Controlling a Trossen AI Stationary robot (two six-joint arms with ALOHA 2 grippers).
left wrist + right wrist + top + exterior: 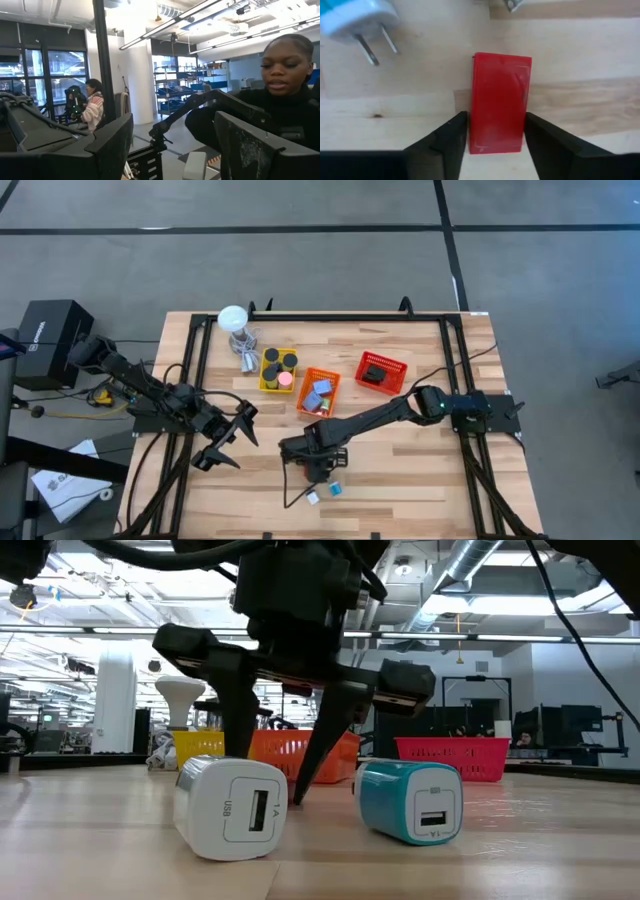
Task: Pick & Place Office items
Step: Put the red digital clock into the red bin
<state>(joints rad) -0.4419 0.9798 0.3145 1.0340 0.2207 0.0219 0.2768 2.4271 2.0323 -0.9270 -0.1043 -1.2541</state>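
The right gripper (495, 132) stands low in the frame's centre, its fingers spread either side of the red flat rectangle (499, 102) lying on the table (580, 55), seemingly not yet pinching. A good grip means closing squarely on its long edges before lifting. The teal charger (352, 17) lies upper left. The left gripper (228, 438) waits spread at lower left of the high view.

Three mesh baskets sit mid-frame in the high view: one yellow basket (277, 370), one orange basket (318, 392), one red basket (381, 371). Two chargers lie at lower centre: one white charger (232, 806), one teal charger (411, 801). One red flat rectangle (499, 102). One white stand (233, 320) at upper left.
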